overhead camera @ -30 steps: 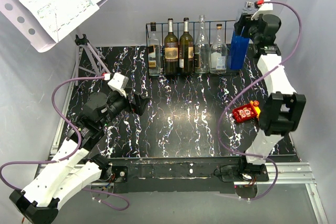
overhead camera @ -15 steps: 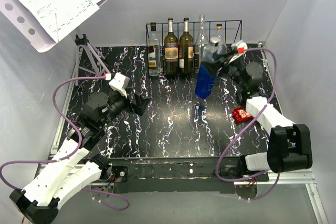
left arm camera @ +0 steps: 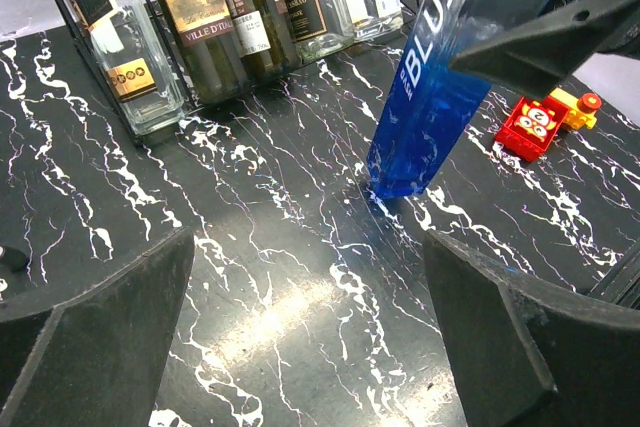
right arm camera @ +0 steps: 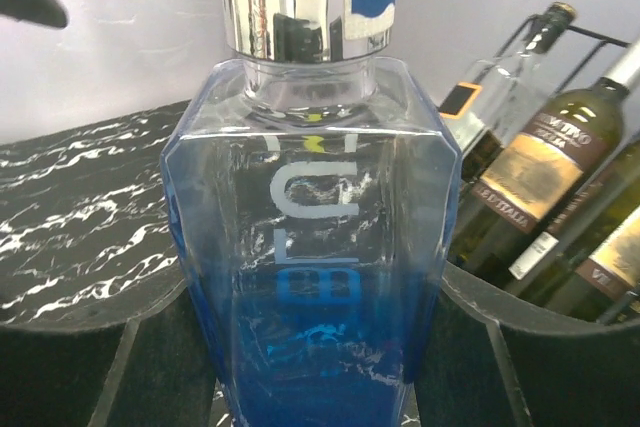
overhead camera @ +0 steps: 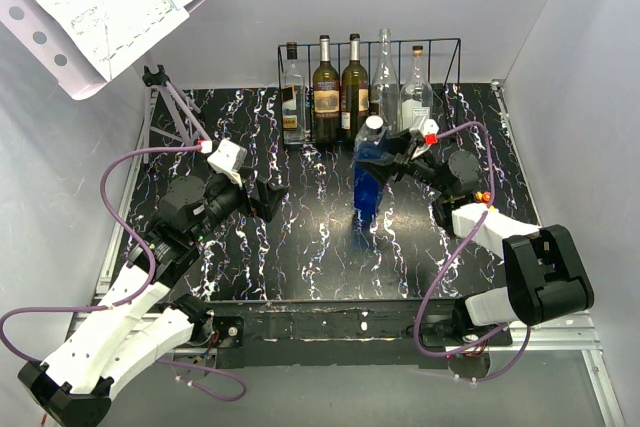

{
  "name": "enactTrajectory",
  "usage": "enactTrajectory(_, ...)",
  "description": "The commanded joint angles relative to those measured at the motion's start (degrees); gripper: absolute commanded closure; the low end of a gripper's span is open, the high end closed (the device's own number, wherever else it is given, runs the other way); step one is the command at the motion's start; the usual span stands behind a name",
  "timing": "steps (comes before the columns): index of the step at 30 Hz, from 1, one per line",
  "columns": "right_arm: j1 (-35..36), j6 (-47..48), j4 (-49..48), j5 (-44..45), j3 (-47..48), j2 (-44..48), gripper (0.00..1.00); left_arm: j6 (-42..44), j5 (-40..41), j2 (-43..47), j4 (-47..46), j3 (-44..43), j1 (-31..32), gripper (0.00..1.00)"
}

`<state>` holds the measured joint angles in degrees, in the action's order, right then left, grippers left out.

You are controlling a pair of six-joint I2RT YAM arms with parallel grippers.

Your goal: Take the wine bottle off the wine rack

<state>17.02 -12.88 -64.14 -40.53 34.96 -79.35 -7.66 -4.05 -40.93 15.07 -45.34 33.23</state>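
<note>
Blue bottle [overhead camera: 368,175] out of wine rack [overhead camera: 455,59], our right gripper [overhead camera: 388,154] clamped on it; left gripper [overhead camera: 270,199] spread wide. We owe set-down, release.

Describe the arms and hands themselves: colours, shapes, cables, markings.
Both match. The left arm and right arm have white link shells and chunky black joint housings. A purple cable loops along each to a white wrist camera block with a red tab. The left hand and right hand each have two broad matte black fingers; no markings visible.
</note>
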Motion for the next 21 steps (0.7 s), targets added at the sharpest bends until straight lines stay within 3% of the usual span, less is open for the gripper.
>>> enactTrajectory(1,1.61,3.65,-23.40,-2.53,-1.12,2.36,0.99,0.54,-0.51,0.85,0.49,0.17,0.25,0.02)
enactTrajectory(7,2.50,5.06,-23.49,-3.15,-4.37,3.94,0.98,0.54,-1.13,0.41,0.49,0.08,0.25,0.02)
enactTrajectory(9,2.67,5.41,-23.40,-2.97,-5.77,4.38,0.94,0.45,-1.22,0.32,0.40,0.08,0.25,0.02)
enactTrajectory(14,2.58,6.20,-23.40,-1.92,-9.38,5.78,0.75,0.45,-1.13,0.23,0.40,0.08,0.25,0.02)
enactTrajectory(18,2.58,6.38,-23.40,-1.04,-10.96,7.28,0.44,0.54,-1.13,0.15,0.40,0.17,0.25,0.02)
enactTrajectory(21,2.58,6.56,-23.40,-0.43,-11.67,8.25,0.37,0.54,-1.04,0.15,0.40,0.17,0.25,0.02)
